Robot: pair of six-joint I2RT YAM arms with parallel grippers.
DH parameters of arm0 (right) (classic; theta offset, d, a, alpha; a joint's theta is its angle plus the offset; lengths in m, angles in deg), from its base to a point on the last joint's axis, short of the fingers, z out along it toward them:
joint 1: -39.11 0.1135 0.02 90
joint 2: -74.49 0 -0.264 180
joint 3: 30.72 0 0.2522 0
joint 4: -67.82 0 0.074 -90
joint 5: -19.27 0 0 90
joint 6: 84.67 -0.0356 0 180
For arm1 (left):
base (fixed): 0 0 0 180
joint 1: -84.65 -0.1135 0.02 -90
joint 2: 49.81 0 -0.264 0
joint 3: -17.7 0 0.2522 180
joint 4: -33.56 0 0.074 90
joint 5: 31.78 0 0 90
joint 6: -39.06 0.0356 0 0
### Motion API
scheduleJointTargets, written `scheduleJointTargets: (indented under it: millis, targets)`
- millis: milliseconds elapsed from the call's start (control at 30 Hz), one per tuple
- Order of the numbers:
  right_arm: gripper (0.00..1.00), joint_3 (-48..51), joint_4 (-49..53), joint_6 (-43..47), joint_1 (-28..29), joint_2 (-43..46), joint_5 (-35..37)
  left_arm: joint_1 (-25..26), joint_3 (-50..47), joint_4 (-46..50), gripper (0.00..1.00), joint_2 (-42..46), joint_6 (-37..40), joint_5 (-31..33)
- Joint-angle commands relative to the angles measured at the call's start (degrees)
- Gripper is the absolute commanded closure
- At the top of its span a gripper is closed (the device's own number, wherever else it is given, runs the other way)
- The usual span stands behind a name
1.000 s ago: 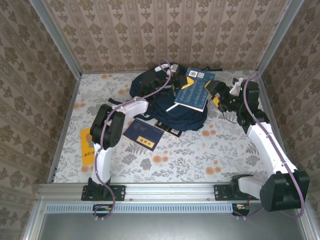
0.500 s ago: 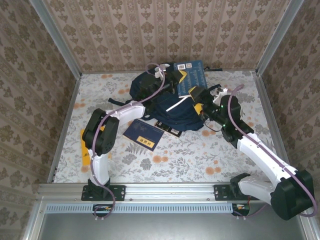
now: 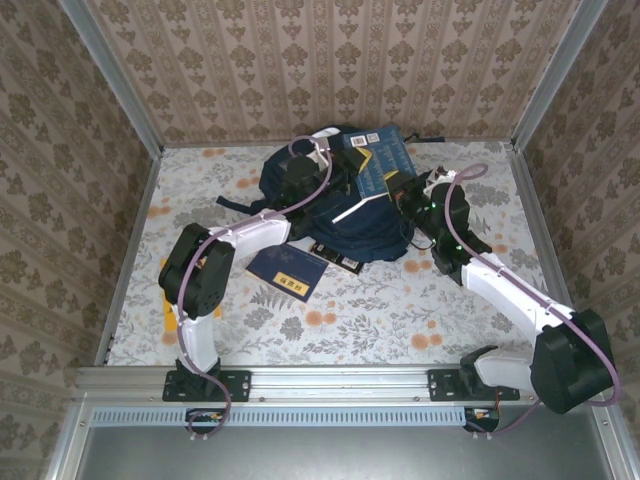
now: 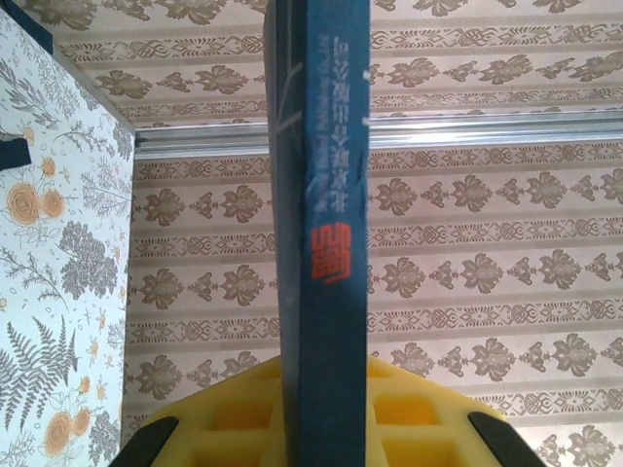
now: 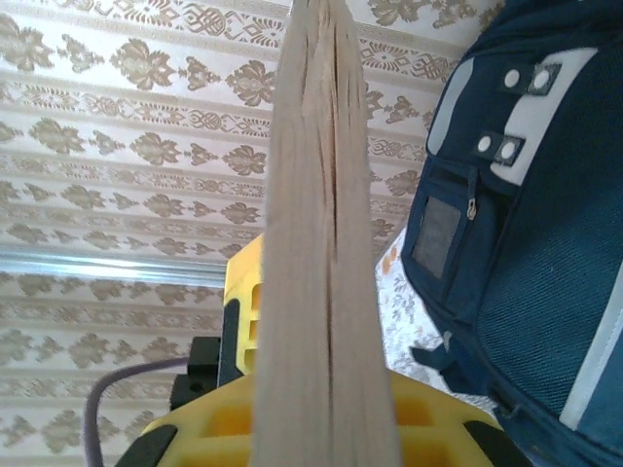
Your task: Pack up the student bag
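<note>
The student bag (image 3: 345, 228) is lying at the far middle of the tabletop (image 3: 400, 310), and a blue book (image 3: 378, 165) is being held tilted above it. The left gripper (image 4: 321, 409) is gripping this book at its spine edge, fingers closed narrowly on it, while the right gripper (image 5: 326, 413) is clamping the page edge on the other side. A second blue book (image 3: 287, 269) is lying flat just beside the bag.

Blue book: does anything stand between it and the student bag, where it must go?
Nothing visible does. The left gripper and right gripper hold the blue book over the student bag.
</note>
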Motion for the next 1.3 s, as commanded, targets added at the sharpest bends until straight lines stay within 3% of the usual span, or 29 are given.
scheduleJointTargets:
  millis: [0, 67, 167, 267, 367, 467, 600, 767, 1033, 1267]
  targets:
    - [1.0, -2.45, 3.5, 2.87, 0.04, 2.88, 4.84, -0.7, -0.02, 1.35, 0.76, 2.98, 4.36, -1.74]
    - [1.0, -2.94, 10.92, 6.29, -0.38, 6.13, 7.26, -2.1, 0.81, 5.84, 0.58, 3.62, 10.13, -4.8]
    - [1.0, -2.2, 19.93, 9.85, -3.24, 10.98, 7.86, -5.06, 4.11, 22.36, 0.47, 4.66, 24.16, -7.86]
    - [1.0, -0.24, 25.24, 11.56, -7.05, 14.34, 5.15, -6.96, 11.2, 37.77, 0.44, 2.16, 37.45, -9.87]
    - [1.0, 2.24, 28.58, 12.9, -10.36, 17.12, 2.0, -6.32, 20.5, 54.75, 0.42, -2.5, 51.04, -7.35]
    - [1.0, 4.04, 29.7, 15.25, -12.84, 19.18, -2.15, -6.13, 26.59, 62.43, 0.42, -7.72, 57.5, -8.52]
    - [1.0, 3.37, 32.93, 19.97, -15.62, 20.06, -8.22, -6.65, 32.69, 66.54, 0.42, -14.1, 59.86, -13.97]
    - [1.0, 3.1, 35.63, 23.86, -16.82, 21.41, -11.64, -5.35, 37.81, 71.54, 0.45, -18.7, 63.53, -15.25]
    - [1.0, 5.34, 35.02, 24.49, -17.36, 22.82, -14.57, -4.71, 36.82, 70.37, 0.46, -21.09, 63.77, -18.12]
    - [1.0, 6.46, 34.01, 24.38, -17.81, 22.64, -15.49, -2.93, 38.08, 67.54, 0.48, -22.09, 62.49, -24.42]
